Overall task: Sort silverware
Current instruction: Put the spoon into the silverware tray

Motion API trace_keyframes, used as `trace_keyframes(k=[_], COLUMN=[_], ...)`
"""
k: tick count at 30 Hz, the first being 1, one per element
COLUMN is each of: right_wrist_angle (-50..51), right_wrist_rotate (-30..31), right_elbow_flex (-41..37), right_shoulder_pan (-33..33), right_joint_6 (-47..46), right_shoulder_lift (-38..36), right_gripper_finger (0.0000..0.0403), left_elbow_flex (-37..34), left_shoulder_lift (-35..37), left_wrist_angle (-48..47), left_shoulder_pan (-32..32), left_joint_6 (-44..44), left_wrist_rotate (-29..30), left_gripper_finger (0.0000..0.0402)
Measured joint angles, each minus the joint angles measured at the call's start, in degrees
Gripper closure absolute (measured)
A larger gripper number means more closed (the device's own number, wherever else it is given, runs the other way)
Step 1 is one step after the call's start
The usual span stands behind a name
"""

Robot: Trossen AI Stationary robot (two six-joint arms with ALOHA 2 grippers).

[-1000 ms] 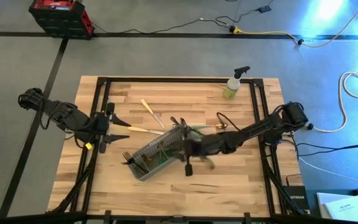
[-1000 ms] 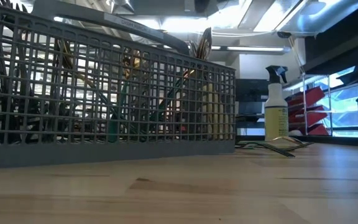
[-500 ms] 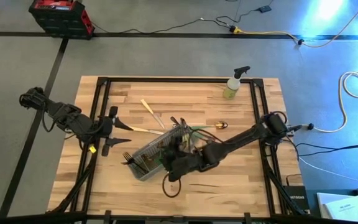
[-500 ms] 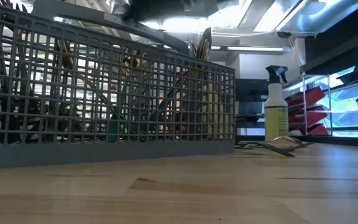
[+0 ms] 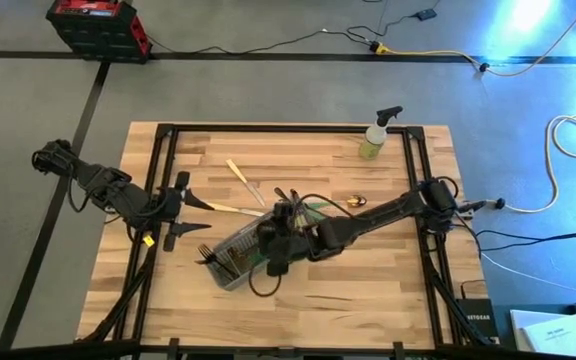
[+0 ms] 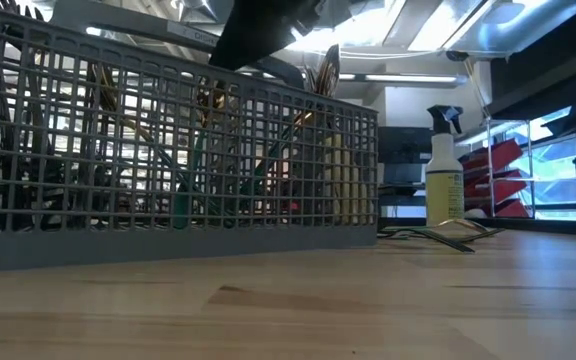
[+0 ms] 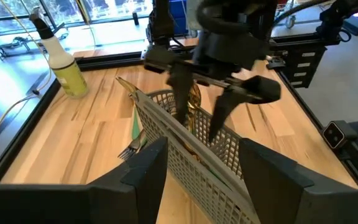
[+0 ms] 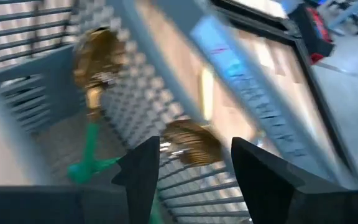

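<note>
The wire-mesh caddy sits mid-table with silverware standing in it, spray bottle off at its 2 o'clock, loose knife just at its 11.

The right arm reaches in from the table's right edge, stretched long and low toward the middle, its forearm slanting down and leftward in the high view. Its wrist bends so that the right gripper points downward near the table's centre; seen from the left wrist camera, its two dark fingers stand spread apart, nothing visible between them. In the right wrist view the same fingers frame an open gap.

The left arm waits at the table's left edge, elbow bent, forearm pointing right. The left gripper hovers well above the table, its fingers partly open and holding nothing.
</note>
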State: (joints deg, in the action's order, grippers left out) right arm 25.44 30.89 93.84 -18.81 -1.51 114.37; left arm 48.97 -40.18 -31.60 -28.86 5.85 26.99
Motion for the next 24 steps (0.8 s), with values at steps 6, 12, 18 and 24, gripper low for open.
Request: trace_keyframes(k=[6,12,18,24], right_wrist_angle=[0.6,-0.1,0.3,1.4], right_wrist_rotate=[-0.5,0.4,1.9,5.7], right_elbow_flex=[0.0,0.0,-0.1,0.0], right_shoulder_pan=[0.5,0.6,-0.4,-0.7], right_joint_6=[-1.1,-0.4,-1.0,-1.6], right_shoulder_lift=[0.9,2.2,1.6,1.2], right_gripper_finger=[0.0221,0.0221,0.0221,0.0221], left_elbow_flex=[0.0,0.0,0.0,0.0], left_shoulder_lift=[0.0,0.0,0.0,0.0], left_wrist_angle=[-0.6,-0.8,-0.9,-0.9], left_shoulder_pan=[0.0,0.0,0.0,0.0], left_joint_6=[0.1,0.2,0.2,0.2], left_wrist_rotate=[0.2,0.2,0.2,0.2], left_gripper_finger=[0.0220,0.0220,0.0220,0.0220])
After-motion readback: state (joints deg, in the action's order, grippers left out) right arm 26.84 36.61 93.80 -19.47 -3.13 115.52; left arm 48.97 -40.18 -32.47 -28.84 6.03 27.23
